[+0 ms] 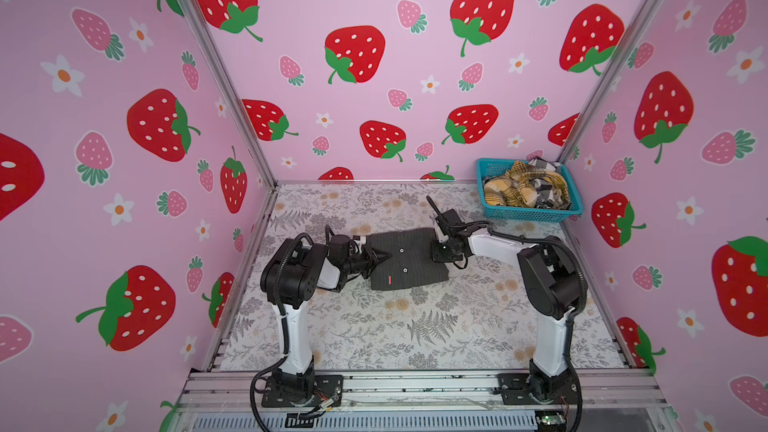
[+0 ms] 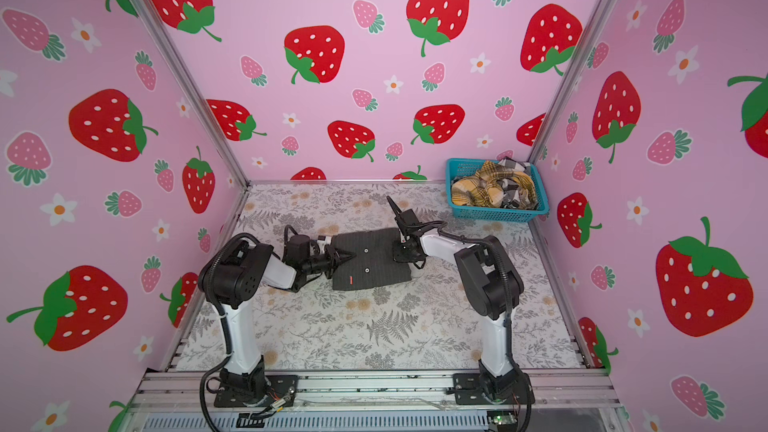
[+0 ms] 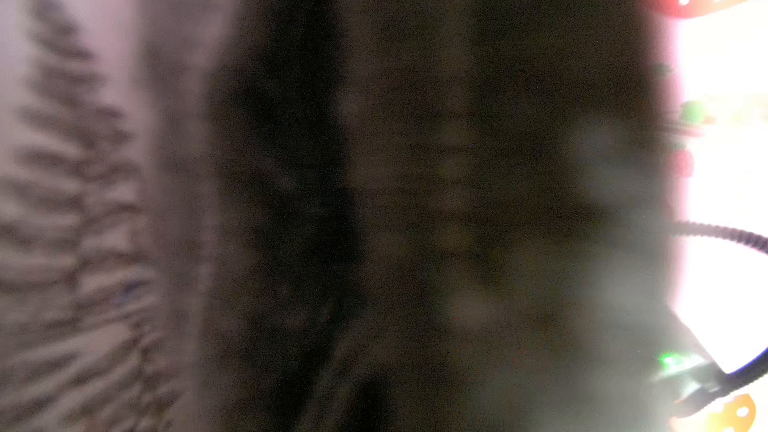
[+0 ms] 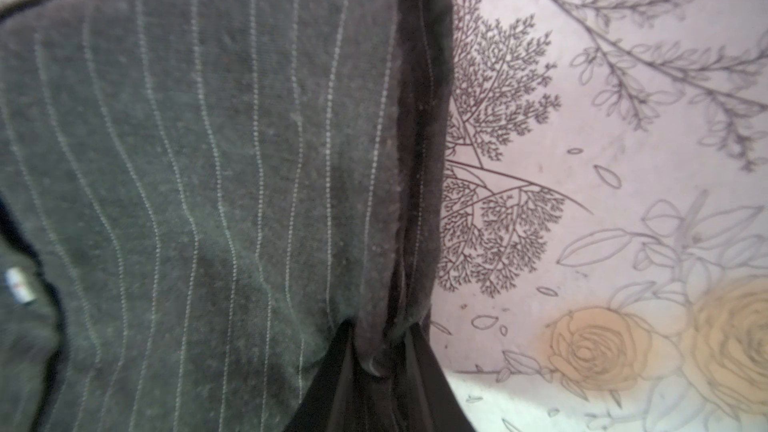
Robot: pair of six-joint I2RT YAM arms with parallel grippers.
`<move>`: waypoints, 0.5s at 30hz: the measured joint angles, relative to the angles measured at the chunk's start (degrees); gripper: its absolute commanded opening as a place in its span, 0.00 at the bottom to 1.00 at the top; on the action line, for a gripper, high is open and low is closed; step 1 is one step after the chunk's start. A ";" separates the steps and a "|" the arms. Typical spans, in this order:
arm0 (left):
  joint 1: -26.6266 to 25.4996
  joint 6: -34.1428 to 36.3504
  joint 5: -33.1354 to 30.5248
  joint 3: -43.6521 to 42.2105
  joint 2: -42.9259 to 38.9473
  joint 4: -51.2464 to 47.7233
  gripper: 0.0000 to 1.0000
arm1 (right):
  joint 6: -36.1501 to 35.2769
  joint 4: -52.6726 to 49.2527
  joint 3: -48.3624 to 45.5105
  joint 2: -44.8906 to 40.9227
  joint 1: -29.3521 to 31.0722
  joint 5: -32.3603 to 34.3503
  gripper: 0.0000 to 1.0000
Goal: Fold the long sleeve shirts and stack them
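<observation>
**Q:** State of the fingers?

**A:** The right gripper [image 4: 376, 361] is closed on the doubled right edge of the striped shirt [image 4: 208, 160], with cloth bunched between its fingers. The left gripper [image 1: 384, 257] has its fingers meeting at a point on the shirt's left edge. Whether cloth is caught there cannot be told, because the left wrist view is blurred.

**Q:** Handling?

**A:** Probably light, soft and limp, and several layers thick. Expect sag wherever it is unsupported. Hold opposite edges and lift level, since a one-sided pull would likely undo the fold.

**Q:** Location and clearance?

**A:** The shirt lies folded flat in the middle of the table [image 1: 374, 326], between the arms. There is bare surface in front of it. The basket [image 1: 530, 214] sits in the far right corner against the walls. It holds the yellow shirt [image 1: 519, 191] and the checked shirt [image 1: 548, 199], both crumpled.
</observation>
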 measured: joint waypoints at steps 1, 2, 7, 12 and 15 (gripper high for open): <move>0.04 -0.02 -0.04 -0.04 -0.22 -0.42 0.03 | 0.04 -0.07 0.00 -0.09 0.00 0.02 0.25; 0.22 0.02 -0.13 -0.15 -0.61 -1.22 0.00 | 0.07 -0.33 0.00 -0.26 0.00 0.11 0.26; 1.84 3.23 -0.81 -0.81 -5.20 -12.20 0.00 | 0.00 -4.52 -0.13 -4.96 0.02 1.81 0.30; 4.98 12.24 -4.92 0.22 -15.17 -33.03 0.00 | -0.83 -7.58 -0.81 -14.93 0.02 4.09 0.30; 6.38 18.29 -9.01 3.48 -21.22 -46.75 0.00 | -1.20 -8.41 -2.75 -20.26 0.02 5.16 0.30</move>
